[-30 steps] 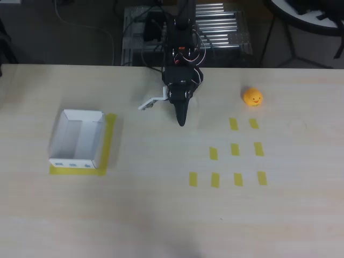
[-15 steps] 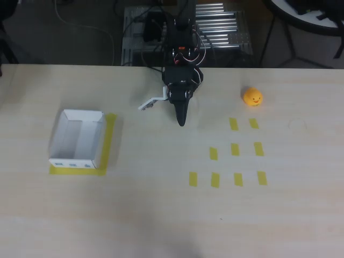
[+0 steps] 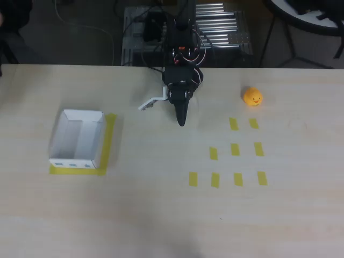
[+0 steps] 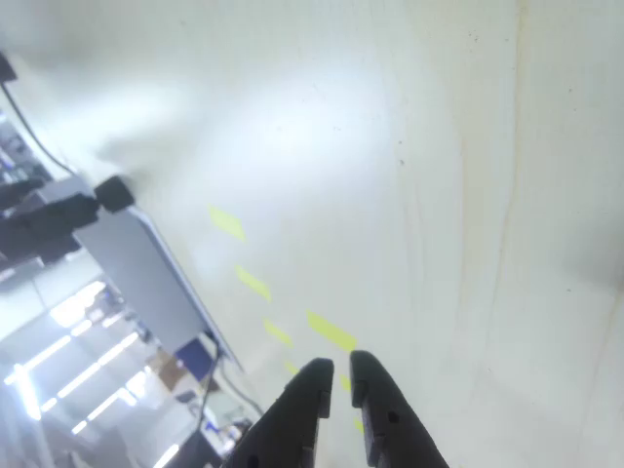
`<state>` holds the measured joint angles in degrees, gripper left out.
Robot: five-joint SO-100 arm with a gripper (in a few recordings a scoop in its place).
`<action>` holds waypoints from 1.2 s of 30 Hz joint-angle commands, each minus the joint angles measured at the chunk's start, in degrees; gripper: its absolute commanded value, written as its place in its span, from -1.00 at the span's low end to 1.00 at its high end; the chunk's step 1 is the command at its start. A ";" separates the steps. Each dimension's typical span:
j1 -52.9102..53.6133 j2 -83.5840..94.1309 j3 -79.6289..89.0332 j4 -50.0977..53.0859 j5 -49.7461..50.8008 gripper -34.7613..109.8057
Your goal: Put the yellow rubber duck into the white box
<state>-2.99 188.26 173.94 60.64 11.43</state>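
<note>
The yellow rubber duck (image 3: 252, 97) sits on the table at the upper right of the overhead view, a small orange-yellow ball with a darker face. The white box (image 3: 77, 138) stands open-topped at the left on a yellow tape patch, its inside bare. My gripper (image 3: 181, 119) hangs at the table's top centre, black fingers pointing down the picture, well left of the duck and right of the box. In the wrist view the gripper (image 4: 339, 372) has its two dark fingers nearly together with nothing between them.
Several short yellow tape strips (image 3: 235, 149) lie in rows below the duck. A white lever (image 3: 152, 102) sticks out left of the gripper. The arm's base and cables (image 3: 181, 43) sit beyond the table's far edge. Bare wood lies between box and gripper.
</note>
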 commanded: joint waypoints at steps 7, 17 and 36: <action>0.62 2.99 0.79 0.00 0.26 -0.52; -0.79 2.72 0.88 -0.70 -0.26 -0.52; -0.44 -48.08 -57.92 6.86 -4.57 -0.52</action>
<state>-2.29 152.84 139.57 60.56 6.59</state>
